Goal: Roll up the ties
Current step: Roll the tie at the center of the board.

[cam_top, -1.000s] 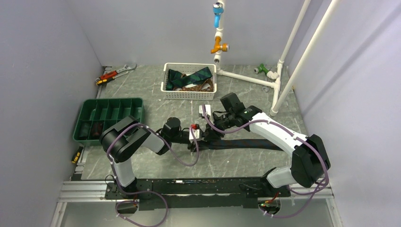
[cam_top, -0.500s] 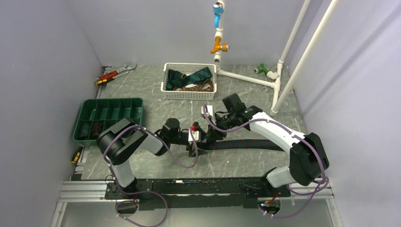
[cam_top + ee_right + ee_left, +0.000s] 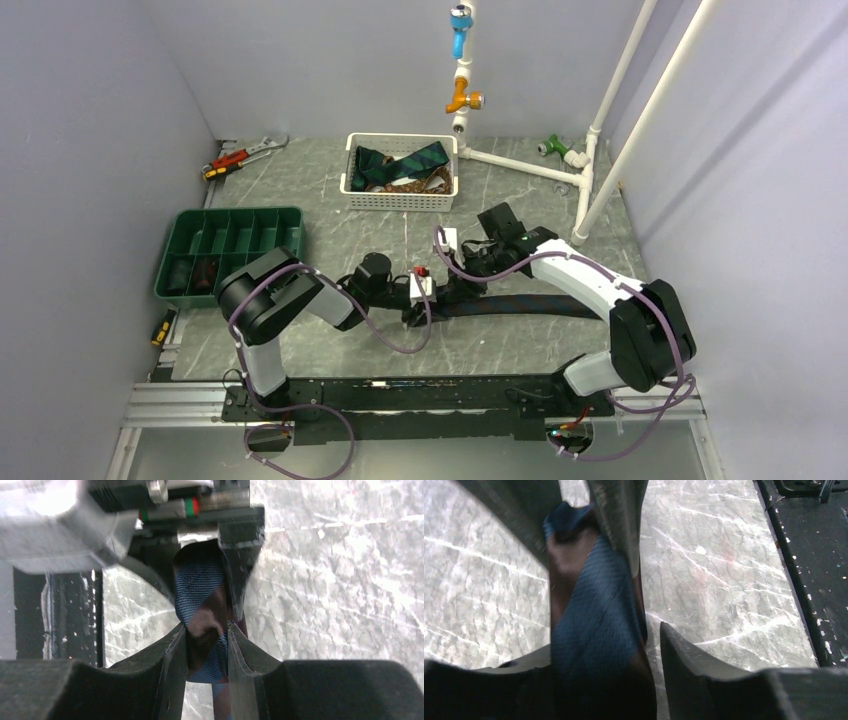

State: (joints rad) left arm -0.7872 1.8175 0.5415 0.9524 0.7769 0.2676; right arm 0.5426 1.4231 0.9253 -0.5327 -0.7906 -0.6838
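At mid-table, just beyond the arm bases, two robot grippers are met over one tie (image 3: pixel 200 590), a narrow band of finely ribbed navy fabric crossed by maroon stripes, with a soft sheen. The right gripper (image 3: pixel 207 630) is part open around it, the cloth in a fold between dark, wedge-shaped fingers. The left gripper (image 3: pixel 412 312) is set astride the same end, jaws apart with the tie between them; whether it is clamped cannot be told. No tight roll is seen yet, and the rest of the tie is stretched flat to the right across the table (image 3: pixel 330 230), a grey, marble-veined surface. This roll is judged barely begun. Further back on the left, a green plastic tray (image 3: pixel 240 211) with dividers is placed; two dark bundles (image 3: pixel 192 272) are held in its near compartments, possibly finished rolls, though too small to tell. At the far side, a white slotted basket (image 3: pixel 400 203) is heaped with loose ties (image 3: pixel 405 162), green plaid and brown, so most of the work is judged left.
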